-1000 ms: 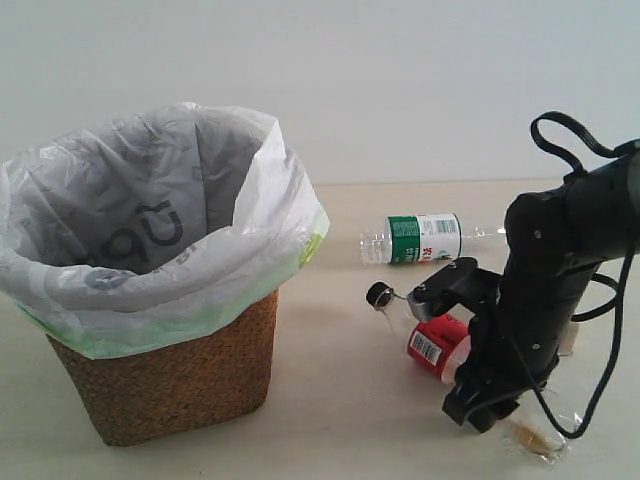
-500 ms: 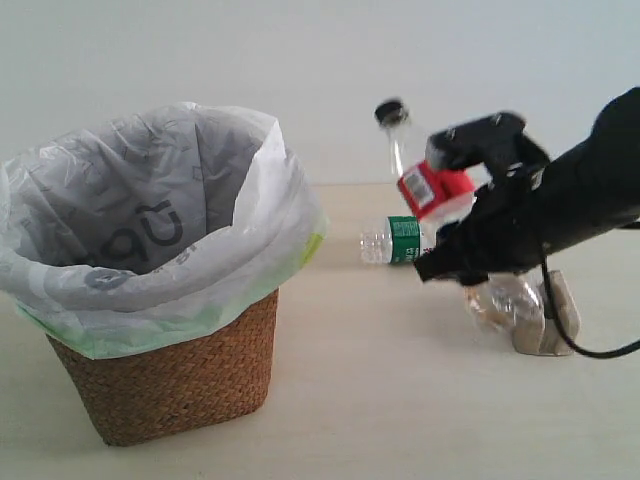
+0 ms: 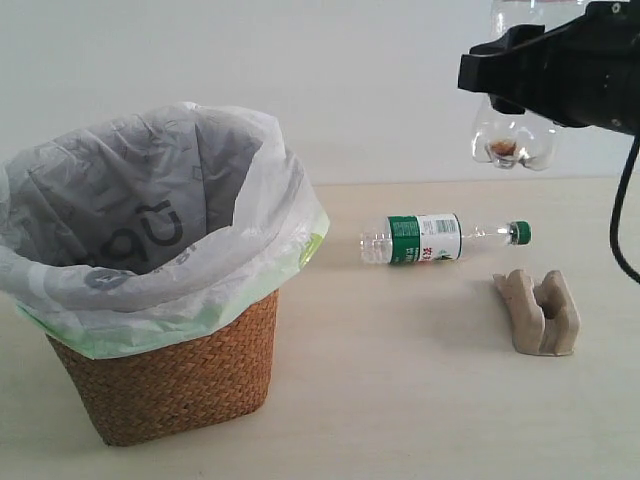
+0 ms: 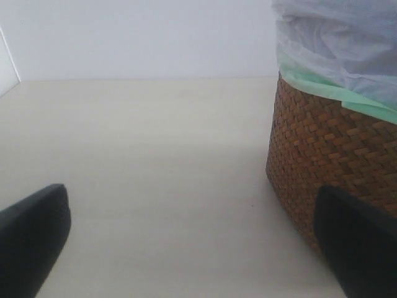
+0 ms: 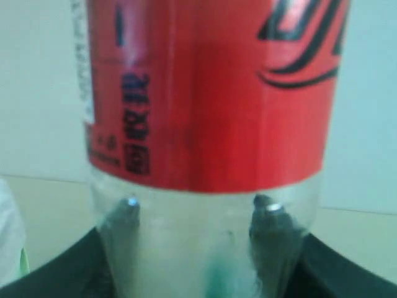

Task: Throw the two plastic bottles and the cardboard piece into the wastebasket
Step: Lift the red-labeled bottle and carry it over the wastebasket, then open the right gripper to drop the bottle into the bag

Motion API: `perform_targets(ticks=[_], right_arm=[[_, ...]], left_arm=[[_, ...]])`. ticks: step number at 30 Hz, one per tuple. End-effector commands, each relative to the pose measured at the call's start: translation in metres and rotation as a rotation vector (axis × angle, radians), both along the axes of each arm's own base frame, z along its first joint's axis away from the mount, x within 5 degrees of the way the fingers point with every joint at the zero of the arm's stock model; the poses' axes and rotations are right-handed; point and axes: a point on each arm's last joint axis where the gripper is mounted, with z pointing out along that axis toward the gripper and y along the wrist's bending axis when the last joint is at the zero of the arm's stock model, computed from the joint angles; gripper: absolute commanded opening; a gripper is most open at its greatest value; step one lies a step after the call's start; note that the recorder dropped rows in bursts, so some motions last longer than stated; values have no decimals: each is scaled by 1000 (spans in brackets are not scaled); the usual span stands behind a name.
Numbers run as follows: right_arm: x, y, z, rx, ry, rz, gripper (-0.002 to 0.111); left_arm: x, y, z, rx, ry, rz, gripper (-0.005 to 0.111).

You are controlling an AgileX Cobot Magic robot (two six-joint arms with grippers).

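Observation:
High at the right of the exterior view, my right gripper [image 3: 508, 72] is shut on the larger clear bottle [image 3: 512, 138]. Only the bottle's clear base hangs below the jaws; its cap is out of view. Seen from the right wrist, the red label of that bottle [image 5: 211, 93] fills the picture above the right gripper [image 5: 201, 248]. The slimmer green-capped bottle [image 3: 432, 238] lies on its side on the table. The beige cardboard piece [image 3: 541, 312] rests in front of it. The wicker wastebasket [image 3: 170, 385] stands at the left. My left gripper [image 4: 195, 248] is open beside the wastebasket [image 4: 329, 155].
The white bag liner [image 3: 150, 210] billows over the basket's rim and stands wide open. A pale wall runs behind the beige table [image 3: 400, 400].
My right gripper picked the red-label bottle off the table and swung it up high, turning it so its base points down. The cardboard piece now shows where the arm was.

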Motion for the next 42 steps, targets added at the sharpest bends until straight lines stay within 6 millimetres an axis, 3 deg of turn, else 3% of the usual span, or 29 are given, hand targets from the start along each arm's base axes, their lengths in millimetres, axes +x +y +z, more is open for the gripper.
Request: perform_targets(ticks=[1,7,11,16,20,23,30,35,39,42], right_arm=[[-9,16,7,23,-42,57,0],[-30,73,29,75,-81,263,0],[-55,109,57,158,-135,406,0],[-68,120,77,150,-190,468,0],[-52,106,72,5,-215,418,0],[-30,83,62,-51,-148,334,0],[15,-6,19,-69,100,22,0],[25,-59,1,-66,226,-145,0],[25,-66,1,-65,240,-163,0],[28,-55,0,-64,230,-133,0]], left_arm=[[0,0,2,-10,-15,-5,108],[0,0,2,-10,-15,-5,108],[0,0,2,-10,-15,-5,108],[0,0,2,-10,-15,-5,108],[0,0,2,-10,-15,-5,108],[0,0,2,-10,-15,-5,108],[0,0,2,-10,-15,-5,108],[0,0,2,-10,-15,-5,108],[0,0,2,-10,-15,-5,108],[0,0,2,-10,-15,-5,108]])
